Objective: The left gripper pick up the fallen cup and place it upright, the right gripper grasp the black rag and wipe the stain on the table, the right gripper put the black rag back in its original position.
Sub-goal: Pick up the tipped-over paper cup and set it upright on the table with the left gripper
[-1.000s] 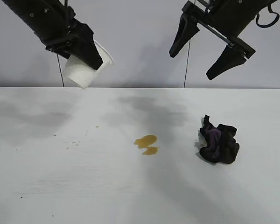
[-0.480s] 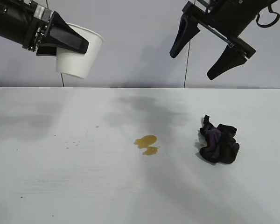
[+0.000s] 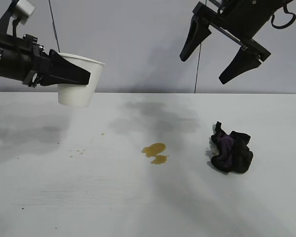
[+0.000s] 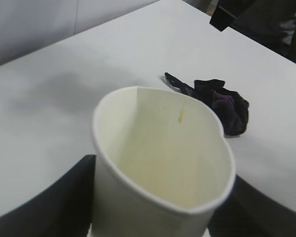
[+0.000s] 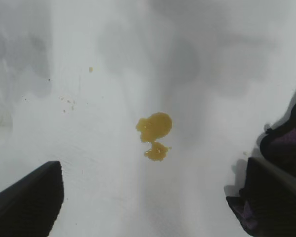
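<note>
White cup pinched in left gripper jaws above table's far edge.

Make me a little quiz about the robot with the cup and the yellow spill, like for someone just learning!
1. True or false: the left gripper holds the cup in the air with its mouth facing up.
2. Which thing lies closest to the black rag on the table?
A. the stain
B. the cup
C. a spoon
3. Fill in the missing word: the right gripper hangs above the table with its fingers ____ and nothing in them.

Key: 1 true; 2 A; 3 open.
</note>
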Tool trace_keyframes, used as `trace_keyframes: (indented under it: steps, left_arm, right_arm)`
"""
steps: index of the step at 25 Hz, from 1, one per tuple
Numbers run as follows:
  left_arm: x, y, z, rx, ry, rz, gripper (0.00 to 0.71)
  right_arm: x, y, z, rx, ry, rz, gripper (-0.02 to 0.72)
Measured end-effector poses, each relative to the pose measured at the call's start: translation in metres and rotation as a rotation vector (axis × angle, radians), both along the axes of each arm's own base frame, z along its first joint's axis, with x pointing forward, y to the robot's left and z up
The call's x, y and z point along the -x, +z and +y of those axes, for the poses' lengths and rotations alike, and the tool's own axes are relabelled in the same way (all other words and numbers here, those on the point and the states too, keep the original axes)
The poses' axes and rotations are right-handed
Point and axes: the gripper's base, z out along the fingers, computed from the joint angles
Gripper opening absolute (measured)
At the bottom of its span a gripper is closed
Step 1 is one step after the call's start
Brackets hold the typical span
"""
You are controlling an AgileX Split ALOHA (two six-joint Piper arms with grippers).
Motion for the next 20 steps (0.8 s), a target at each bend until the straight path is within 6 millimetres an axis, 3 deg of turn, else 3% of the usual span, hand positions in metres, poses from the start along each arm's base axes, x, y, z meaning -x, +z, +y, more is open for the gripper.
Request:
trace_keyframes:
  steps: [5,13,20]
  left_arm:
    - [0.007,-0.016,0.001,-0.051,-0.032,-0.045,0.424]
    - [0.008,-0.063,-0.002,-0.035,-0.098,0.024,0.424]
    - [0.009,-0.068,-0.003,-0.079,-0.161,-0.084,0.424]
  right_arm:
    - [0.000,0.000,0.000,0.000,0.000,0.000,0.694]
    - [0.001,0.000,0.000,-0.001,0.005,0.009,0.694]
    - [0.002,0.000,0.001,-0.001,0.011,0.017,0.694]
